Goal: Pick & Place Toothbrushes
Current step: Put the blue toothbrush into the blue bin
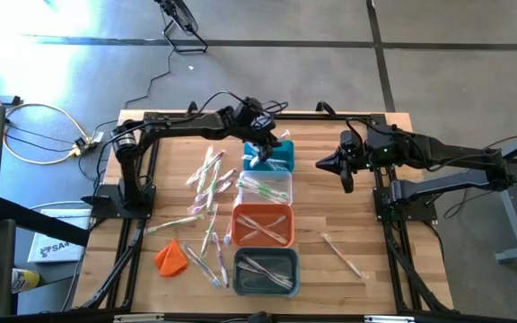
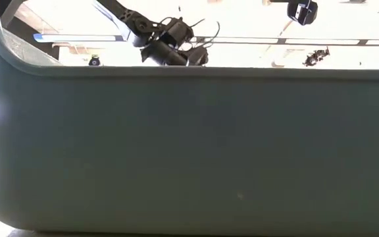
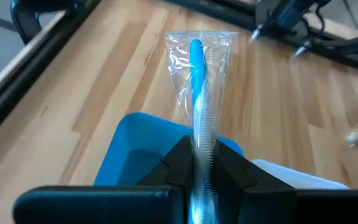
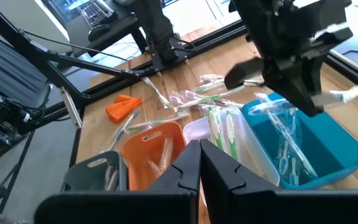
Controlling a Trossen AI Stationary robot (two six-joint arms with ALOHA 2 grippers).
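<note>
My left gripper hangs over the teal bin at the far end of the row of bins, shut on a blue toothbrush in a clear wrapper. Several more toothbrushes lie loose on the table left of the bins, and one lies alone at the right. Others lie inside the teal bin, the clear bin, the orange bin and the grey bin. My right gripper hovers shut, holding nothing, right of the teal bin. My left gripper pinches the wrapped toothbrush between its two fingers, partway along its length. The brush lies across the fingers and sticks out on both sides of them. The fingers slant downward from the table's left. The brush is lifted clear, above the teal bin's far side.
An orange lump lies near the front left of the table. The low view is filled by the grey bin's wall. Bare wood lies right of the bins, apart from the single toothbrush.
</note>
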